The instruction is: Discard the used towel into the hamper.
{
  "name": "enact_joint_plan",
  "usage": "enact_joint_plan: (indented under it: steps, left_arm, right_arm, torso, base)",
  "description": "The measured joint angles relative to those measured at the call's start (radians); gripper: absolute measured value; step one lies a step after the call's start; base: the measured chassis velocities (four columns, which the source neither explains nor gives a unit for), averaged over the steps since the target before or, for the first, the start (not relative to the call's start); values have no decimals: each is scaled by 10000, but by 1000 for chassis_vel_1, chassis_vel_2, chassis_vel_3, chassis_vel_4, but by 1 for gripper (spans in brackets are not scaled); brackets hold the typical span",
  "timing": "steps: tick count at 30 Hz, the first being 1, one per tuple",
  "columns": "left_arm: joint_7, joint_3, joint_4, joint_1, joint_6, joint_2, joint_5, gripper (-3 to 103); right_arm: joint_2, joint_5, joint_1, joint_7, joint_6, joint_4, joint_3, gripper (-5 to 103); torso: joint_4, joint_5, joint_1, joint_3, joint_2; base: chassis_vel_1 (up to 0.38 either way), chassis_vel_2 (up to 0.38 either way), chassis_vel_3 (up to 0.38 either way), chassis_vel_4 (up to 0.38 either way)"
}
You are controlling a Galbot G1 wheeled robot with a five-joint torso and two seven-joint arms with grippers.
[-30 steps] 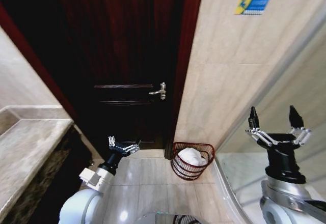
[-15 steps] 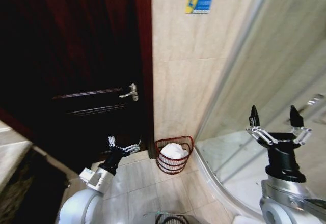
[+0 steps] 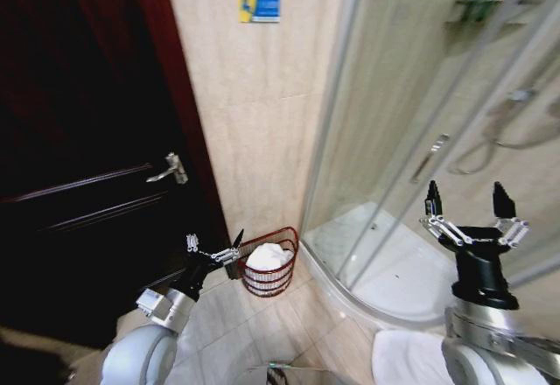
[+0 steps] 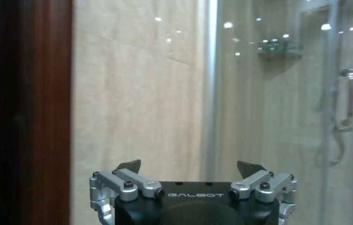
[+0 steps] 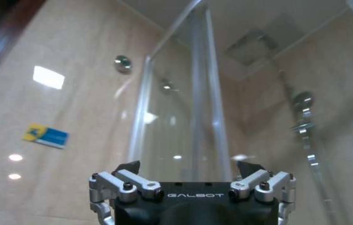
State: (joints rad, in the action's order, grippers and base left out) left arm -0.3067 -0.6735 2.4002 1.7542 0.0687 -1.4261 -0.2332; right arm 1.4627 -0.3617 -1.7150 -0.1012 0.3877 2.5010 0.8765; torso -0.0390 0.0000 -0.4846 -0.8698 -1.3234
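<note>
The hamper (image 3: 266, 282), a small round reddish-brown wire basket, stands on the tiled floor against the beige wall, between the dark door and the shower enclosure. A white towel (image 3: 268, 256) lies bunched inside it. My left gripper (image 3: 213, 248) hovers open and holds nothing, just left of the hamper's rim in the head view; its spread fingers also show in the left wrist view (image 4: 190, 166). My right gripper (image 3: 466, 201) is raised at the right, open and holding nothing, in front of the shower glass, and its own wrist view (image 5: 189, 166) looks up the glass.
A dark wooden door (image 3: 79, 184) with a metal handle (image 3: 169, 171) fills the left. A curved glass shower enclosure (image 3: 411, 131) and its white tray (image 3: 394, 280) take the right. A white shape (image 3: 404, 359) lies low beside my right arm. Tiled floor (image 3: 280, 328) lies before the hamper.
The camera has swung to the right: door and hamper slid left in the picture and the shower enclosure came into view. Both grippers keep their poses, open.
</note>
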Motion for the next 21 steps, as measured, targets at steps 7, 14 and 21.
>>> enact_joint_plan:
  steps: [7, 14, 21]
  left_arm:
    - [0, -1, 0, 0, -1, 0, 0, 100]
    - [0, 0, 0, 0, -1, 0, 0, 100]
    - [0, 0, 0, 0, 0, 0, 0, 100]
  right_arm:
    - [81, -12, -162, 27, 245, -6, 293, 100]
    - [135, 126, -192, -39, 419, -10, 344, 100]
    - [176, 84, -247, 44, 526, -11, 350, 100]
  torso:
    - [1, -2, 0, 0, 0]
    - [0, 1, -1, 0, 0]
    - [1, 0, 1, 0, -1]
  base:
    - [-114, -133, -130, -114]
    - [-129, -122, -118, -121]
    - [-123, -122, -129, -137]
